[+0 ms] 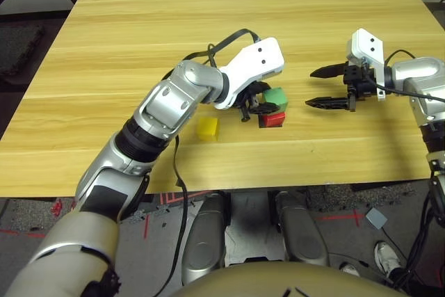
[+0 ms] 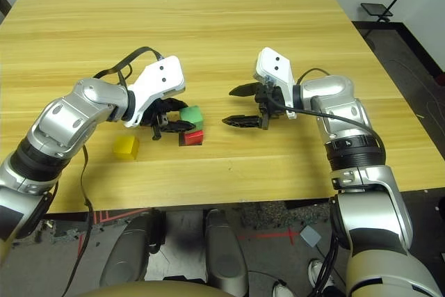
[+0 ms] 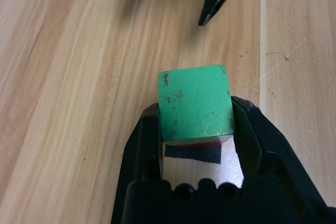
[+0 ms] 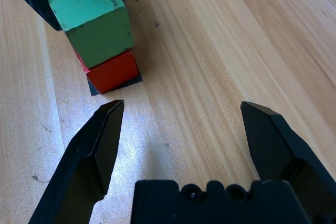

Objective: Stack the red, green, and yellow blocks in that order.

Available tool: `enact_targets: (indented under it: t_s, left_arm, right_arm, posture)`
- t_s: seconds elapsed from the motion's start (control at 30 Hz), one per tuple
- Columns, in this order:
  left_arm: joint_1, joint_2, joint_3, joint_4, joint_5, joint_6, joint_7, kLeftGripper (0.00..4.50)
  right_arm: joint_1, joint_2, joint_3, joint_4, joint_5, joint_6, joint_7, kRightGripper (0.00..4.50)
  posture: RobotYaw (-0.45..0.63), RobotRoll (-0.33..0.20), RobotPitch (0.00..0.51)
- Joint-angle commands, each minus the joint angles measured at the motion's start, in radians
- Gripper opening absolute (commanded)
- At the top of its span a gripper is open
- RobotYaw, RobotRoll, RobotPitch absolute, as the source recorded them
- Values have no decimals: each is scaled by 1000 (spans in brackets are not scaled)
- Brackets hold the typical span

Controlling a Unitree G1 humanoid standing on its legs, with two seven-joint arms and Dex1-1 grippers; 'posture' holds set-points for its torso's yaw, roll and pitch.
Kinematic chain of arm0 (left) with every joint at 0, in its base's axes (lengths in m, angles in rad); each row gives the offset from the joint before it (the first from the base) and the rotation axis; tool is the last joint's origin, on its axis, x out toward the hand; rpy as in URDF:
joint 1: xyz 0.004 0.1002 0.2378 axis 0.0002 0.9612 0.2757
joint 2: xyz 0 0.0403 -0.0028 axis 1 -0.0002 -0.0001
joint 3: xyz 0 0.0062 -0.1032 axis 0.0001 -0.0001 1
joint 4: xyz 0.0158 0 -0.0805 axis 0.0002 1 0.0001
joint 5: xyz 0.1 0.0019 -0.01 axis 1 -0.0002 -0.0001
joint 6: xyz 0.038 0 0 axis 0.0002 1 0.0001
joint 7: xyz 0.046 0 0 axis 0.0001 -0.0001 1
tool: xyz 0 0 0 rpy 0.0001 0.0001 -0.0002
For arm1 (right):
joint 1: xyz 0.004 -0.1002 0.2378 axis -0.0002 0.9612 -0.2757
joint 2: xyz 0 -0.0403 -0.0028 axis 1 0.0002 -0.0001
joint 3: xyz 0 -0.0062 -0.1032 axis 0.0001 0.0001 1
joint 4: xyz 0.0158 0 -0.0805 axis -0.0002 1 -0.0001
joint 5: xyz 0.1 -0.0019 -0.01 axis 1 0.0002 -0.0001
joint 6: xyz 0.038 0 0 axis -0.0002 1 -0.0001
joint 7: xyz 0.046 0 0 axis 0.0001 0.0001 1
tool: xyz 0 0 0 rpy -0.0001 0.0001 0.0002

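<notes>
Left wrist view: unlabelled green block [image 3: 195, 102] atop red block [image 3: 199, 143].

The left arm reaches forward across the desk [image 1: 139, 26], elbow bent. Its left claw [image 1: 259, 106] has its fingers on either side of the green block [image 1: 276, 97], which sits on the red block [image 1: 272, 119]. The right arm comes in from the right; its right claw [image 1: 321, 87] points toward the green block, fingers spread wide apart, holding nothing.

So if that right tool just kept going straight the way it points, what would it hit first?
Probably the little stack: the green block sitting on the red block, straight ahead of the open right tool. The left tool is at that stack too. Depth is hard to judge.
</notes>
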Motion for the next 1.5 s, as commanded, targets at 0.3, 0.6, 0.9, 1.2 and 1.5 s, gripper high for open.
enact_targets:
  t_s: [0.3, 0.6, 0.9, 1.2, 1.5]
  left_arm:
    - [26, 5, -31, -26, 5, 2, -8, 2358]
    - [37, 57, 48, -112, -35, -35, -45, 4447]
    - [222, 497, 165, -206, -80, -198, -305, 4447]
    - [314, 482, 151, -42, 41, -441, -300, 4447]
    - [346, 424, 129, 5, 122, -510, -296, 3823]
  right_arm:
    - [-1, -1, -9, 2, 11, 4, -11, 4500]
    - [-6, -5, -21, 29, 14, -14, -15, 4500]
    - [-8, -34, -60, 117, 5, -54, -28, 4500]
    - [-13, -39, -68, 146, 1, -67, -37, 4500]
    - [-1, -55, -78, 122, 4, -45, -39, 4500]
  posture:
    - [186, 34, 204]
    - [198, 32, 194]
    - [215, 31, 181]
    - [195, 20, 180]
    - [180, 14, 186]
